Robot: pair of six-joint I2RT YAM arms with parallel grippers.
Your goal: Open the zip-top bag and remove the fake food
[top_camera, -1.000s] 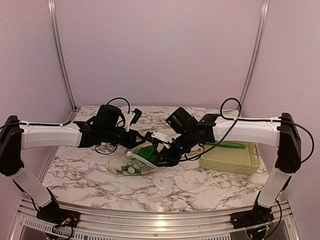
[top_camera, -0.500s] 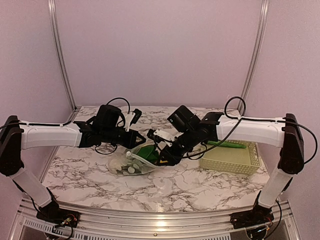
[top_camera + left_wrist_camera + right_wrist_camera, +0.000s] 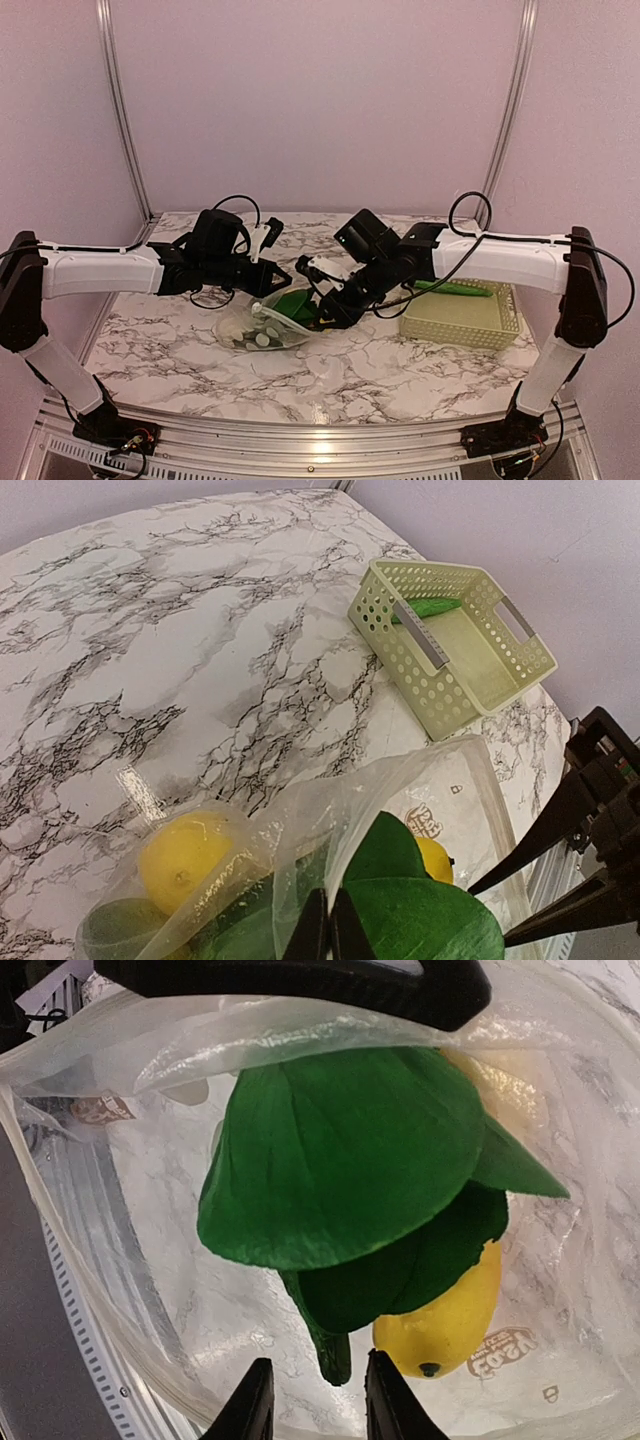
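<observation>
mid-table: left gripper (image 3: pixel 328 922) pinches zip-top bag (image 3: pixel 440 770) film; right gripper (image 3: pixel 320 1375) spread before leafy fake food (image 3: pixel 340 1150). risk: film slips, mouth collapses, fingers snag plastic.

Zip-top bag (image 3: pixel 245 330) rests mid table (image 3: pixel 150 340), fake food (image 3: pixel 292 304) inside; basket (image 3: pixel 460 318) sits apart to its right, long toy piece (image 3: pixel 455 289) in it along the far wall.

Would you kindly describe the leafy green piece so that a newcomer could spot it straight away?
On the marble table, find the clear bag lying near the middle. Inside it sits the leafy piece: broad, flat, dark-green leaves, unlike the rounded yellow lemons next to it.
</observation>
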